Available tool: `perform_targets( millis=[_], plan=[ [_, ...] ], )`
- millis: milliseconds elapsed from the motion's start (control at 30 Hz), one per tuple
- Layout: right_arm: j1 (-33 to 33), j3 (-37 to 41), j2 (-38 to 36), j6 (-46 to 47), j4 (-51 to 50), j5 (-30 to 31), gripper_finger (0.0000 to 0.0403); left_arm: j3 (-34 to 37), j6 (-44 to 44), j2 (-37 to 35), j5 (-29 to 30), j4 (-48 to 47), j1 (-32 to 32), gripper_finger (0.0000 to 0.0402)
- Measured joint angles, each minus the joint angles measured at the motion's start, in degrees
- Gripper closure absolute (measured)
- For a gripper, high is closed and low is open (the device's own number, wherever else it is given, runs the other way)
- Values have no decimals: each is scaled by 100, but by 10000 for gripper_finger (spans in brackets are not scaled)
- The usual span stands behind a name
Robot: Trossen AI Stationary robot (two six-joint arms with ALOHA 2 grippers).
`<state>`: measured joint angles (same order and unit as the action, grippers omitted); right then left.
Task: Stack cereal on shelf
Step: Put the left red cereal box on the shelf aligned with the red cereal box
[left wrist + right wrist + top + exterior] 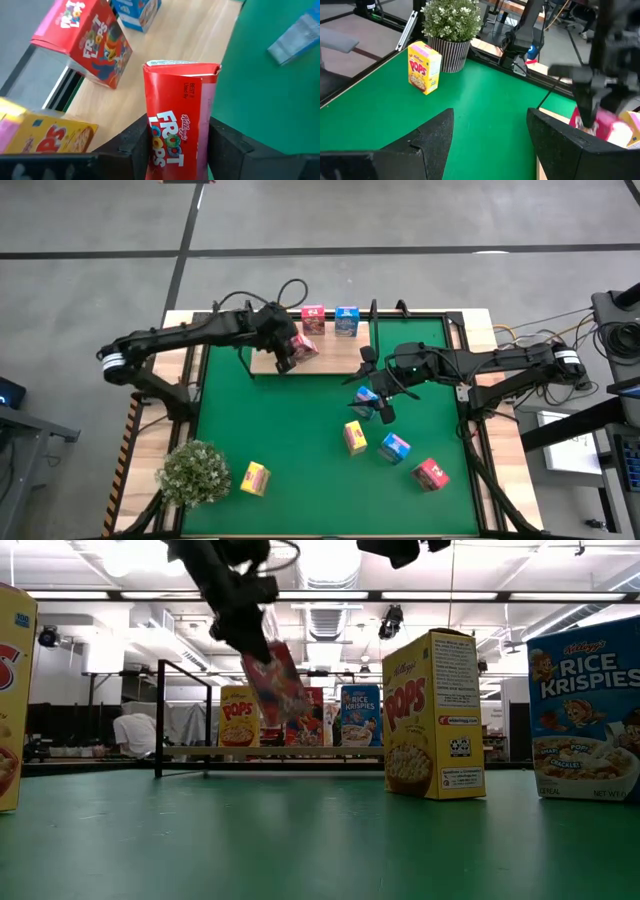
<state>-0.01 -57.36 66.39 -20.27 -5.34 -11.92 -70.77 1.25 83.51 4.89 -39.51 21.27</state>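
Note:
My left gripper [288, 352] is shut on a pink-red Froot Loops carton [306, 345], held over the wooden shelf board [335, 358]. A pink-red carton [313, 320] and a blue one [347, 321] stand on the board. A yellow one [47, 135] stands there, and the low view [238, 718] shows it too. My right gripper [380, 402] is open and empty above the green mat [290, 430], beside a blue carton [367, 395]. On the mat stand a yellow [354, 437], a blue [395, 448], a pink-red [431, 474] and another yellow carton [254, 478]. My left gripper pinches the Froot Loops carton by its two broad faces [152, 150] between its two fingers [134, 142]. The fingers come from above, slanting down from the table's left. The carton hangs tilted below them [275, 680], clear of the board.
A bushy plant in a striped pot [195, 472] stands at the mat's near left corner. The board's black wire frame [160, 715] rises at its ends. Cables lie off the table to the right [560, 330]. A person [133, 730] shows in the room behind.

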Motion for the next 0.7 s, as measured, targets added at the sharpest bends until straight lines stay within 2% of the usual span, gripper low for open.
perform_targets(
  millis=[233, 367, 700],
  plan=[
    [0, 0, 0, 1, -36, 0, 163, -256, 268, 664, -3, 38, 51, 215],
    [0, 2, 0, 20, -36, 0, 163, -418, 419, 934, -3, 10, 51, 206],
    [0, 2, 4, 101, -26, 0, 163, -788, 707, 811, -1, -226, 37, 205]
  ],
)
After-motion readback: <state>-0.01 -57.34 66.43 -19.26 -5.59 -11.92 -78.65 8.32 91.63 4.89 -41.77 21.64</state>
